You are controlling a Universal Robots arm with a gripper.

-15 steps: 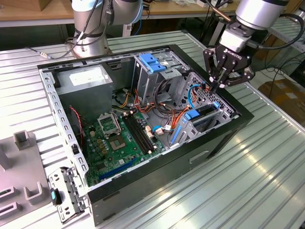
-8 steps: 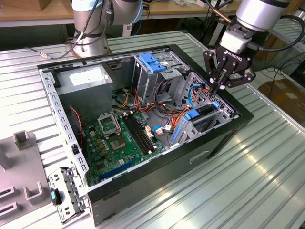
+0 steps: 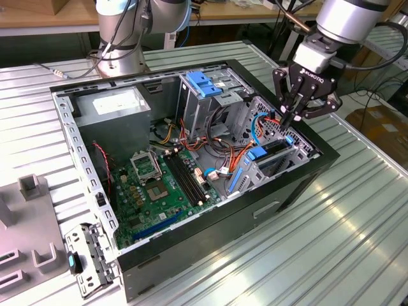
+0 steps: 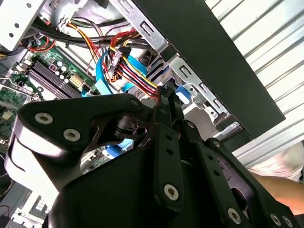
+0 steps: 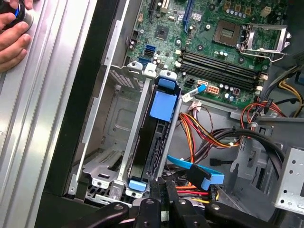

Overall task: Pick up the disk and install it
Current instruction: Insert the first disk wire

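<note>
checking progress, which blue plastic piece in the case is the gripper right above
The blue-railed disk standing in the bay under the gripper, not the blue bracket atop the drive cage.

Robotics lab, slatted aluminium bench point(image 3: 357, 210), open computer case point(image 3: 255, 210)

One open computer case point(image 3: 306, 185) lay on the table, holding one motherboard point(image 3: 153, 191), one grey power supply point(image 3: 115, 105), and one disk point(image 5: 152, 142). One gripper point(image 3: 294, 118) hovered; one hand point(image 5: 14, 40) rested nearby.

Disk point(image 5: 151, 142), dark body on edge, blue side rails, seated in the metal drive bay point(image 5: 114, 142)
</note>
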